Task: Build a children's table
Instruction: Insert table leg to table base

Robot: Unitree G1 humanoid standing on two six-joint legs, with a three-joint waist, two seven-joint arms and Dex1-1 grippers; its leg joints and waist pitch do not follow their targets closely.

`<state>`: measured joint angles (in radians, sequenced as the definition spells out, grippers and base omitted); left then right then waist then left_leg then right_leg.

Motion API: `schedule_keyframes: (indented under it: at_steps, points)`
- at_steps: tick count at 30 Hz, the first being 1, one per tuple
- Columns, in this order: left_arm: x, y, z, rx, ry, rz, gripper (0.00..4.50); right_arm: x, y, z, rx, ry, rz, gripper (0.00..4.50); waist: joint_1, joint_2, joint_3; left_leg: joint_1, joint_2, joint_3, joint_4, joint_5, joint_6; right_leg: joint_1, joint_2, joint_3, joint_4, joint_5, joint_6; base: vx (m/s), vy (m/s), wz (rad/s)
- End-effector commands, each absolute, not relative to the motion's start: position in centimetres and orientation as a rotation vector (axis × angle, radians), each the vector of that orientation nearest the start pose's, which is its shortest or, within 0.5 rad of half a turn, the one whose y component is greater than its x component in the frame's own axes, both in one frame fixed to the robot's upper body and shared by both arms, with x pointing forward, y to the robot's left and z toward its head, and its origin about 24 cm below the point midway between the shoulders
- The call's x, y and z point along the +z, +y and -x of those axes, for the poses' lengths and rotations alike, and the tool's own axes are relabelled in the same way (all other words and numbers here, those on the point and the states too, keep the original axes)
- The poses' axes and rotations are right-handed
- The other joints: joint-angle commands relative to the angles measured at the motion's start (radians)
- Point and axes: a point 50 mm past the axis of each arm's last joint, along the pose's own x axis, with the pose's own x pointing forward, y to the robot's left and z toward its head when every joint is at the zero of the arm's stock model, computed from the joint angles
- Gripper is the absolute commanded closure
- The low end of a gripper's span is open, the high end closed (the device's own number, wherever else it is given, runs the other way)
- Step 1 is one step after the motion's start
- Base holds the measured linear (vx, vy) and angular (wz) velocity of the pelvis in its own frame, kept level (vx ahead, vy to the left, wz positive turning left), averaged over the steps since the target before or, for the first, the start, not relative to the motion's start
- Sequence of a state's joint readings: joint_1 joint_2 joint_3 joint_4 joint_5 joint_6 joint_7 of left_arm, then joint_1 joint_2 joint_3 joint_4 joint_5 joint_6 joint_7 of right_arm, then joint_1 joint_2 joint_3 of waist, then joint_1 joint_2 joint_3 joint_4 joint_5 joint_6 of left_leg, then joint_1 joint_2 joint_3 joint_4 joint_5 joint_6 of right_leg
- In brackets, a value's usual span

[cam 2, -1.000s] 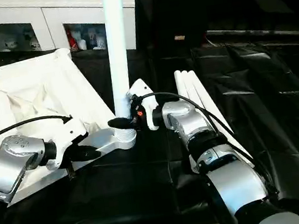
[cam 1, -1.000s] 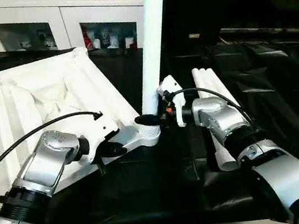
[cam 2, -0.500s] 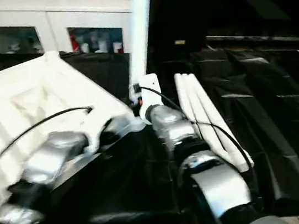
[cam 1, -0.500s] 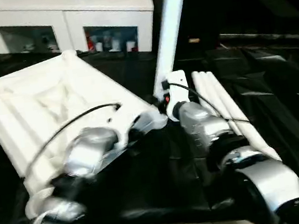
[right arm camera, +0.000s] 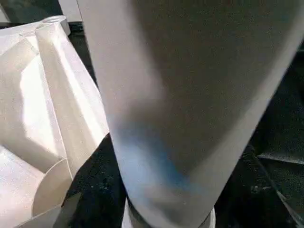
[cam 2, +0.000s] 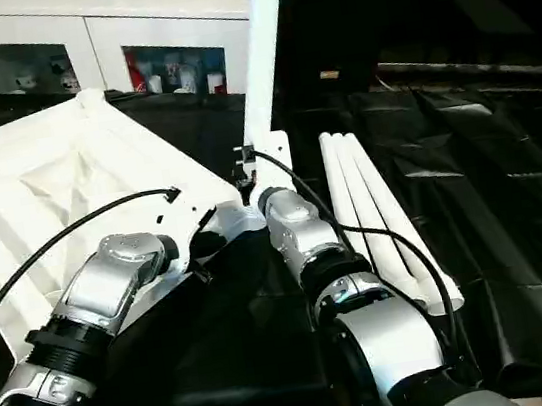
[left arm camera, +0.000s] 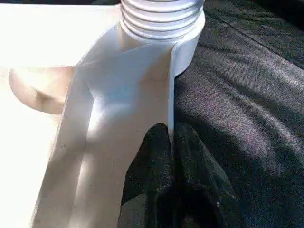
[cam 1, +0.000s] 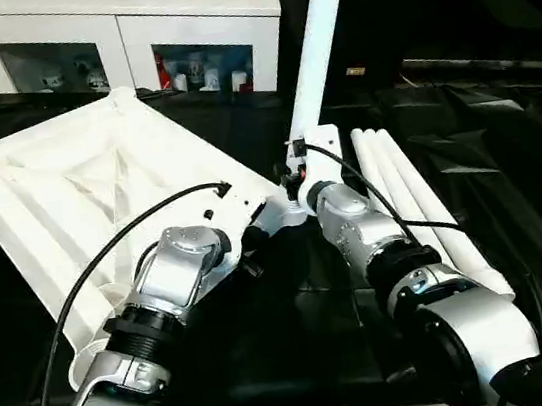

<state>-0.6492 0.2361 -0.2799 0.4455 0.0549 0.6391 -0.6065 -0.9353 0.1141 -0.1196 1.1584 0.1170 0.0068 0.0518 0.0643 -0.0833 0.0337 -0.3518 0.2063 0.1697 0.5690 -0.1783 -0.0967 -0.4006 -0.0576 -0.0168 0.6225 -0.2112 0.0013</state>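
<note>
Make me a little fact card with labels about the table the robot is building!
Tabletop: white, upside down, ribbed side up, on black sheeting
Standing leg: one white tube rising from the corner socket
Spare legs: three white tubes lying side by side on the sheeting
Left pincer: shut on the tabletop's edge by that socket
Right pincer: beside the standing leg's base; grip not visible
Behind: white cabinet

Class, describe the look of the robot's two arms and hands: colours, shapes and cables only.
Both arms are rounded silver shells joined by black ribbed rings. A thin black cable loops over the left arm and another over the right arm. The left hand has two black fingers; white housing sits behind the right hand.
</note>
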Motion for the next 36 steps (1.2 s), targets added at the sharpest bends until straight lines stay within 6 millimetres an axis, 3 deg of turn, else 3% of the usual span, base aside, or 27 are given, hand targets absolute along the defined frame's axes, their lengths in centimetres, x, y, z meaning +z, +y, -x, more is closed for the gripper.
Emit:
schedule_keyframes:
  at_steps: [1, 4, 10, 15, 17, 18, 22, 27, 32, 36]
  points:
    - [7.5, 10.7, -34.7, -0.696, 0.523, -0.374, 4.50, 1.4, -4.3, -35.2, 0.309, 0.522, -0.186, 2.05, -0.002, 0.025, -0.037, 0.005, 0.017, -0.004, -0.079, -0.361, -0.055, 0.018, -0.057, 0.031, -0.087, -0.254, -0.127, 0.000, 0.000, 0.00]
    - [7.7, 10.8, -34.6, -0.716, 0.513, -0.371, 4.50, 2.5, -4.1, -35.8, 0.341, 0.481, -0.207, 1.82, -0.003, 0.028, -0.037, 0.002, 0.017, -0.005, -0.080, -0.363, -0.053, 0.020, -0.061, 0.031, -0.088, -0.258, -0.131, 0.000, 0.000, 0.00]
    - [7.9, 11.0, -34.6, -0.738, 0.494, -0.373, 4.50, 3.9, -4.1, -36.6, 0.388, 0.428, -0.218, 1.39, -0.003, 0.025, -0.041, -0.002, 0.016, 0.000, -0.075, -0.278, -0.038, 0.029, -0.059, 0.031, -0.079, -0.161, -0.155, 0.000, 0.000, 0.00]
    - [8.0, 11.2, -34.3, -0.778, 0.484, -0.389, 4.50, 5.2, -4.0, -37.1, 0.487, 0.371, -0.209, 1.01, -0.003, 0.033, -0.051, -0.006, 0.013, 0.008, -0.060, -0.129, -0.005, 0.043, -0.054, 0.029, -0.056, 0.083, -0.208, 0.000, 0.000, 0.00]
    - [8.0, 11.2, -34.2, -0.797, 0.478, -0.395, 4.50, 5.5, -4.0, -37.2, 0.528, 0.356, -0.199, 0.82, -0.004, 0.030, -0.052, -0.010, 0.011, 0.010, -0.055, -0.079, 0.015, 0.047, -0.052, 0.028, -0.049, 0.160, -0.226, 0.000, 0.000, 0.00]
    - [8.0, 11.3, -34.1, -0.828, 0.464, -0.404, 4.50, 6.0, -4.3, -37.3, 0.596, 0.336, -0.169, 0.72, -0.003, 0.037, -0.052, -0.009, 0.012, 0.009, -0.055, -0.077, 0.025, 0.048, -0.053, 0.027, -0.049, 0.167, -0.236, 0.000, 0.000, 0.00]
    - [8.2, 11.4, -33.7, -0.884, 0.437, -0.409, 4.50, 6.5, -5.8, -37.5, 0.697, 0.328, -0.096, 0.32, -0.002, 0.036, -0.051, -0.007, 0.015, 0.011, -0.053, -0.075, 0.038, 0.052, -0.054, 0.026, -0.050, 0.162, -0.256, 0.000, 0.000, 0.00]
    - [8.0, 12.3, -33.2, -0.941, 0.436, -0.426, 4.50, 6.8, -8.4, -36.8, 0.889, 0.333, -0.020, 0.32, 0.007, 0.034, -0.051, -0.005, 0.017, 0.013, -0.047, -0.044, 0.068, 0.055, -0.055, 0.028, -0.044, 0.206, -0.278, 0.000, 0.000, 0.00]
    - [8.0, 12.8, -32.7, -0.990, 0.415, -0.440, 4.50, 6.6, -10.0, -35.7, 1.025, 0.340, 0.058, 0.32, 0.022, 0.032, -0.048, -0.003, 0.018, 0.014, -0.047, -0.073, 0.065, 0.054, -0.057, 0.028, -0.048, 0.152, -0.272, 0.000, 0.000, 0.00]
    - [8.1, 12.8, -31.3, -1.145, 0.383, -0.459, 4.50, 6.6, -11.6, -35.0, 1.058, 0.311, 0.101, 0.32, 0.026, 0.033, -0.047, -0.002, 0.020, 0.012, -0.048, -0.090, 0.052, 0.051, -0.060, 0.029, -0.049, 0.094, -0.267, 0.000, 0.000, 0.00]
